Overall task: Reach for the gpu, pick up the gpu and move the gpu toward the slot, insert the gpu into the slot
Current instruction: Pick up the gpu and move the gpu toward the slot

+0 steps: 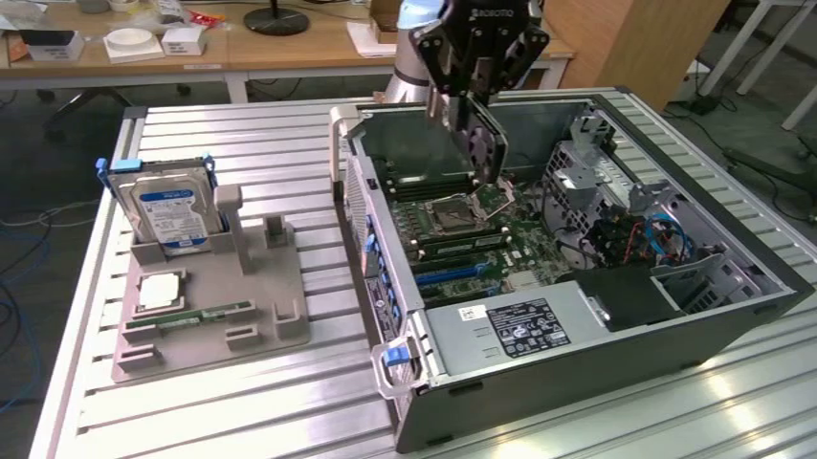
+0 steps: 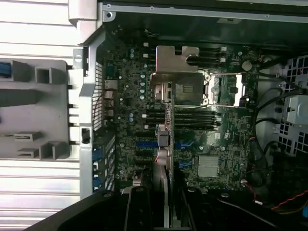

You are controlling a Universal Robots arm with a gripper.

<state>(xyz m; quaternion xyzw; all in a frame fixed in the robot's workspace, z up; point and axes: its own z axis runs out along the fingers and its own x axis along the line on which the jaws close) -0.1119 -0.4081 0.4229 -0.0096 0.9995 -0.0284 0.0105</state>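
**Inspector:** Item under review: the gpu (image 1: 485, 143). Location?

**Assistant:** It hangs in the air inside the open computer case (image 1: 575, 392), above the motherboard (image 1: 511, 244) and touching neither. It is roughly over the processor socket (image 1: 457, 208). Its long side runs roughly level from the grip, and the metal bracket (image 2: 175, 62) is at the end farthest from the grip.

**Inspector:** And the gripper (image 1: 470, 96)?

**Assistant:** The fingers (image 2: 139, 211) are clamped on the card's upper edge, one on each flat face, so the card runs out straight between them. No slack is visible.

**Inspector:** Distance to target?

**Assistant:** In the wrist view the blue slots (image 2: 144, 143) lie on the board beneath the card, nearer the gripper than the bracket is. The card is not seated.

**Inspector:** Recommendation for the carry?

**Assistant:** In my judgement, keep the card square in the grip and travel slowly. The bracket leads, so it is the likeliest part to catch the socket frame or the cables near the drive cage (image 1: 600, 182). Line the contact edge up with the chosen slot before any pressure is applied.

**Inspector:** Surroundings?

**Assistant:** The hard drive (image 1: 166, 206) and the memory stick (image 1: 191, 316) sit in the grey holder (image 1: 255, 287), well apart from the case.
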